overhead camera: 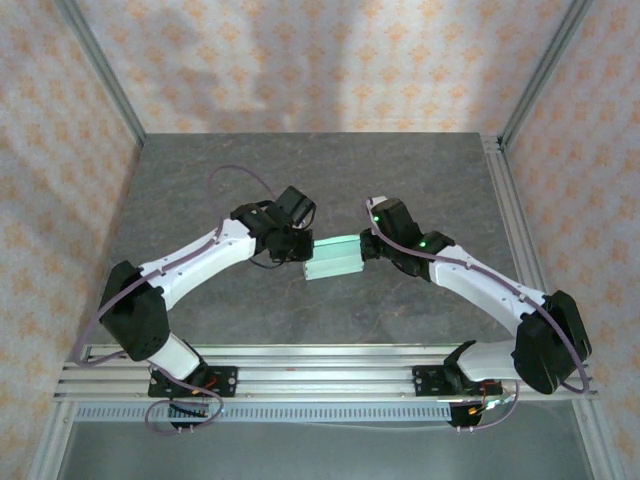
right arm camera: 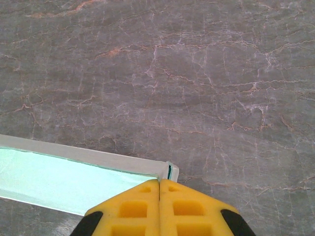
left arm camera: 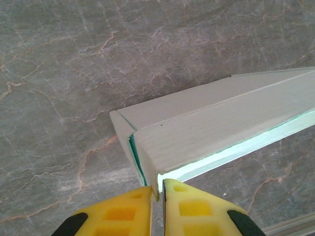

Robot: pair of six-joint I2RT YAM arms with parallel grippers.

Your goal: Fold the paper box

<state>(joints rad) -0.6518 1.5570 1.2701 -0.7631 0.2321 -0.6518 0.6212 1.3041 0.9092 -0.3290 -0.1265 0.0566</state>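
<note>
Paper box (overhead camera: 333, 258) held at both ends, mid-table (overhead camera: 300, 170), between the two arms.
Left gripper (overhead camera: 300, 247) is clenched on the box's left end; in the left wrist view its yellow fingertips (left arm camera: 133, 206) pinch a thin card edge at the lower corner of the box (left arm camera: 211, 128), with only a sliver of gap between them. Right gripper (overhead camera: 368, 246) is clenched on the right end; in the right wrist view the gripper (right arm camera: 160, 183) has its jaws pressed flush, and the pale rim of the box (right arm camera: 59, 177) runs straight into the tips. Mint inner face shows on the upper side. Whether the box clears the table: can't tell.
</note>
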